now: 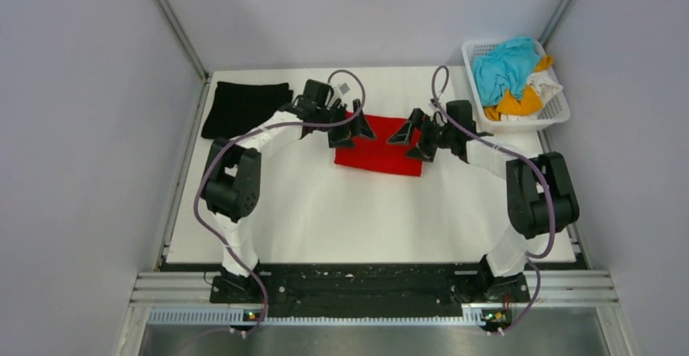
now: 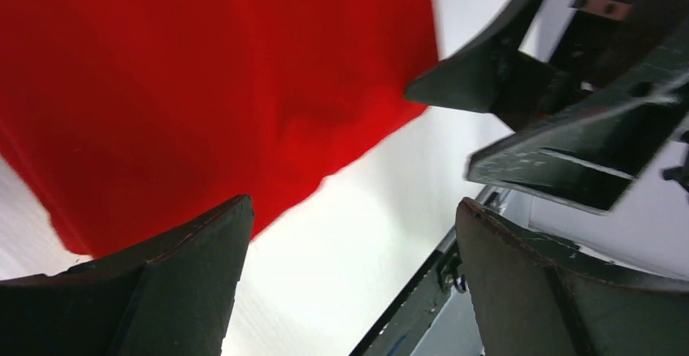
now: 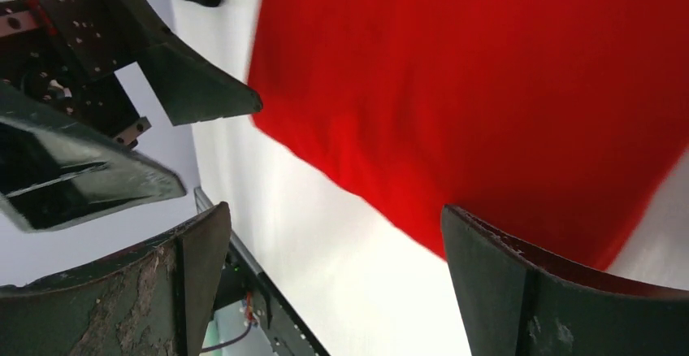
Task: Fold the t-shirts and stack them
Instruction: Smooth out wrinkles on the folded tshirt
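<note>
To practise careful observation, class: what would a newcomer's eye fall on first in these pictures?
The bright red t-shirt, folded in the middle of the white table, with the left gripper and right gripper open above it. Next, a white basket of blue and orange clothes at the far right corner, and a folded black garment far left.

The middle shirt (image 1: 379, 156) is plain red; the far-left shirt (image 1: 242, 107) plain black. The tabletop (image 1: 366, 218) is white. The white mesh basket (image 1: 556, 112) holds turquoise cloth (image 1: 504, 67), orange cloth (image 1: 520, 102) and white cloth (image 1: 549, 86). The left claw (image 1: 354, 133) and right claw (image 1: 412, 141) are black.
</note>
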Motion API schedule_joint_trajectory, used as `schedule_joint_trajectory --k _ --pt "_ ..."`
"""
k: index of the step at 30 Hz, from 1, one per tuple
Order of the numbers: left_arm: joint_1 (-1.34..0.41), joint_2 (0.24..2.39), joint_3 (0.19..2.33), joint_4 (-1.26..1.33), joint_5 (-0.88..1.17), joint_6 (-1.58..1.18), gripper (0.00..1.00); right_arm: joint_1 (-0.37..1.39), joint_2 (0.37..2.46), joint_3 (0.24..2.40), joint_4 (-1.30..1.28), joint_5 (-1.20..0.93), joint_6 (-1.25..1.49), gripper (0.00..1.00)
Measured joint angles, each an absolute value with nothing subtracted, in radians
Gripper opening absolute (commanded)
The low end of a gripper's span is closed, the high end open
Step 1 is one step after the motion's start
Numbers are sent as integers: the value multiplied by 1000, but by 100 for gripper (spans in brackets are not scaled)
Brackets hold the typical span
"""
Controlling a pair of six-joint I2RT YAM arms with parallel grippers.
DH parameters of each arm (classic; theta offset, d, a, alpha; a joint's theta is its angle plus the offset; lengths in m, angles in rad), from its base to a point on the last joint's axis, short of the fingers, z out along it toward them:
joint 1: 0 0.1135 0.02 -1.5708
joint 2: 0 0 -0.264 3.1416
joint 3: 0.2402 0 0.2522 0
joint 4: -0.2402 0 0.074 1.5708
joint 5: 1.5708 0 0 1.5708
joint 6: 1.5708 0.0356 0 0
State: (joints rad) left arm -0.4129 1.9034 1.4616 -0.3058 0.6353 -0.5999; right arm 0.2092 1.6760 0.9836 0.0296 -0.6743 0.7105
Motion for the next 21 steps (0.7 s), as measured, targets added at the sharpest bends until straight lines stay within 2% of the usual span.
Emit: schedule_joint_trajectory --k 6,14,18,21 --pt "-382 2018 1338 -308 637 -605 99 200 1754 916 46 -638 721 99" --pt "-366 1954 1243 -248 634 -605 99 191 1750 897 80 -636 723 99" --pt "-366 1927 1244 -283 588 -595 99 189 1675 897 -11 -568 681 99" --pt "-360 1879 1246 -323 509 -577 99 175 1543 896 -111 -475 649 99"
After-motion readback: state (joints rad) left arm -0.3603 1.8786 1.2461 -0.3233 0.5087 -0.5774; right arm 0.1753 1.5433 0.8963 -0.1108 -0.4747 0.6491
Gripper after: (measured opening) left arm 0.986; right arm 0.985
